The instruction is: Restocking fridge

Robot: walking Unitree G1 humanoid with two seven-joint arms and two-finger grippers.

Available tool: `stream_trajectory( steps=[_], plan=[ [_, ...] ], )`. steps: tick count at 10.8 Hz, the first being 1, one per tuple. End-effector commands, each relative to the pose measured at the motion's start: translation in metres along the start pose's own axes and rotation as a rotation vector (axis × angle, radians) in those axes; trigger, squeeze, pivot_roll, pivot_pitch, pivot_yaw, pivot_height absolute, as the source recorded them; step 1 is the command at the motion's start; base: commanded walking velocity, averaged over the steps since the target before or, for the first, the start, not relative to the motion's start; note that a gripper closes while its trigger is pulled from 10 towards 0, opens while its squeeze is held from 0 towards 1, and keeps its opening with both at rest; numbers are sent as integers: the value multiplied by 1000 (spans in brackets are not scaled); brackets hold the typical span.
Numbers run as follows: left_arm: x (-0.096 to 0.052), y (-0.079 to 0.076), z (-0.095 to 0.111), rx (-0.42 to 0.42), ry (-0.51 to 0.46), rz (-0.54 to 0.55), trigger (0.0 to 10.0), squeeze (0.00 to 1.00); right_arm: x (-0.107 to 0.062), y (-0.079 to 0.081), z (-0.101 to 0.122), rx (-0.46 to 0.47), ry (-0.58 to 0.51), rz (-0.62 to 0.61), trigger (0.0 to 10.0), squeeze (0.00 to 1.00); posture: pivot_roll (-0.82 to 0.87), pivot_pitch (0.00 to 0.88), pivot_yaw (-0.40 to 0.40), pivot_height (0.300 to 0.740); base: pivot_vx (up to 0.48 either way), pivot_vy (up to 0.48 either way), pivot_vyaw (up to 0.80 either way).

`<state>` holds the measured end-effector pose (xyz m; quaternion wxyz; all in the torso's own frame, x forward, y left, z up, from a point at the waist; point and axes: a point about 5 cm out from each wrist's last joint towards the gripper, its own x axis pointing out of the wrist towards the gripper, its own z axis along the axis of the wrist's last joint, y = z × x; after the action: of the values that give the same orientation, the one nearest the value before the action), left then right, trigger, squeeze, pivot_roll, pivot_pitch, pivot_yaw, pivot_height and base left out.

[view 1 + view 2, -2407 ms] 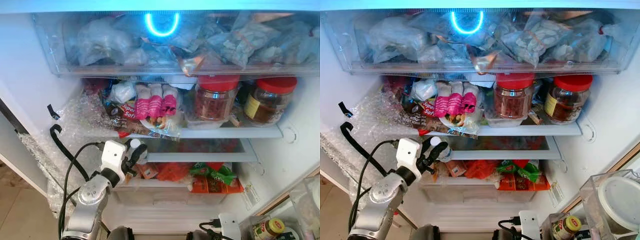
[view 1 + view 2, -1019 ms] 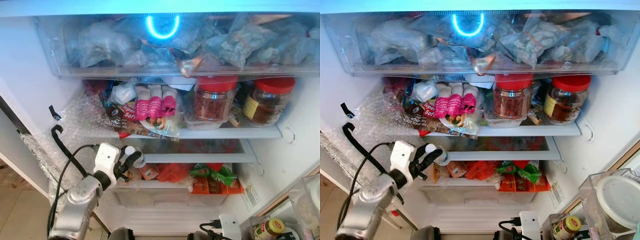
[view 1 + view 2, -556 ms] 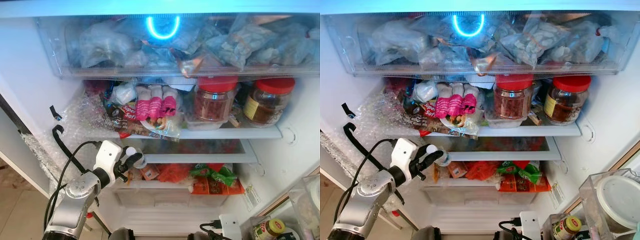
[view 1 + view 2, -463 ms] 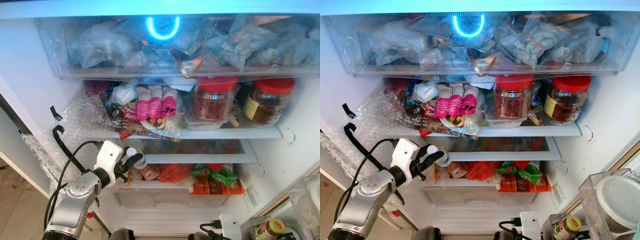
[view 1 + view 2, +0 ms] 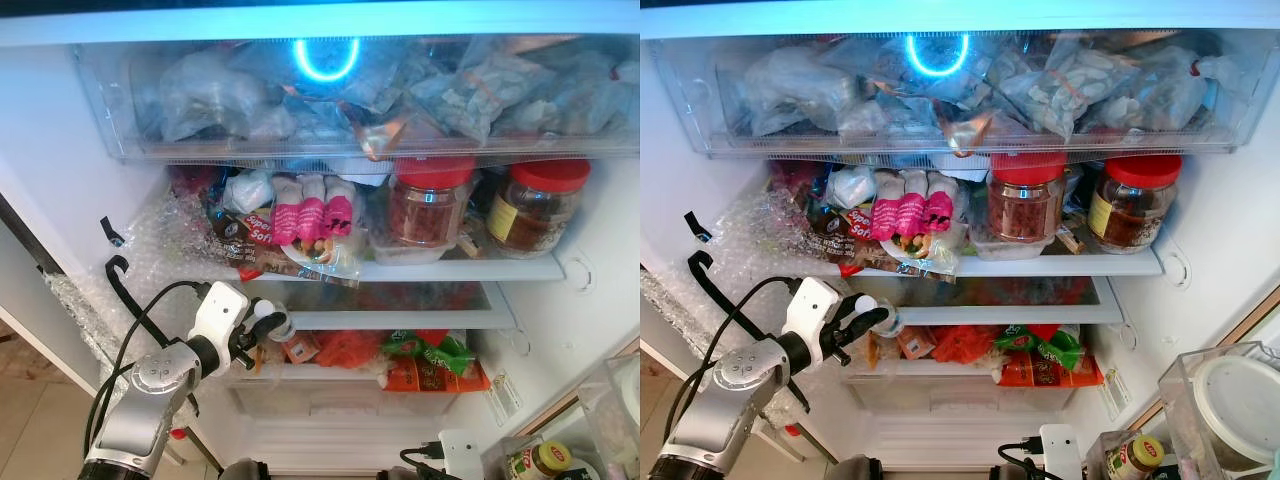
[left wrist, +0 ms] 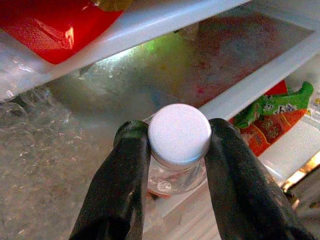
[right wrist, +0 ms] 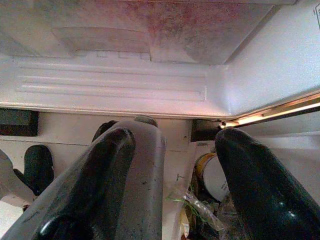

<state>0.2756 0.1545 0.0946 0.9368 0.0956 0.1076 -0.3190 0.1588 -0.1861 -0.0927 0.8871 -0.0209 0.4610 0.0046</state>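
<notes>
My left gripper [image 6: 177, 150] is pinching a small clear bottle [image 6: 179, 167] just under its white cap [image 6: 180, 135], one black finger [image 6: 120, 185] pressed on each side of the neck. The bottle is see-through plastic with a ridged, round white cap facing my wrist camera. From the head camera, my left gripper [image 5: 262, 325] holds the bottle [image 5: 272, 322] at the left front edge of the fridge's middle shelf [image 5: 400, 317], in the gap under the upper shelf [image 5: 450, 268]. Crinkled bubble wrap [image 5: 160, 250] lines the left fridge wall beside my arm. Above sit two red-lidded jars [image 5: 430, 205] and pink-wrapped packets [image 5: 312, 215]. Below lie red and green snack bags [image 5: 430, 362]. My right gripper [image 7: 172, 165] hangs low, fingers spread apart and holding nothing.
</notes>
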Motion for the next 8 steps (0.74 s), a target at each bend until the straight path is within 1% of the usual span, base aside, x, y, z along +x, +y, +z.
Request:
stream_trajectory(
  steps=[1,3,4,5,7,8],
  plan=[
    [-9,-16,-54,-85,294,-56,10000,0,-3,5,-15,3,64,16,10000,0,-76,28,3,651,0,0,0],
    [-11,-17,-50,-76,292,-89,10000,0,-3,5,-15,3,63,14,10000,0,-78,29,5,651,0,0,0],
    [-17,-20,-44,-78,300,-167,10000,0,-3,6,-15,4,63,13,10000,0,-79,30,6,651,0,0,0],
    [-23,-23,-40,-57,307,-232,10000,0,-3,6,-15,4,62,12,10000,0,-75,30,8,651,0,0,0],
    [-33,-25,-39,-41,370,-312,10000,0,-2,6,-15,5,62,13,10000,0,-73,30,9,651,0,0,0],
    [-34,-24,-39,-27,384,-315,10000,0,-2,6,-15,6,62,13,10000,0,-73,30,10,651,0,0,0]
  ],
)
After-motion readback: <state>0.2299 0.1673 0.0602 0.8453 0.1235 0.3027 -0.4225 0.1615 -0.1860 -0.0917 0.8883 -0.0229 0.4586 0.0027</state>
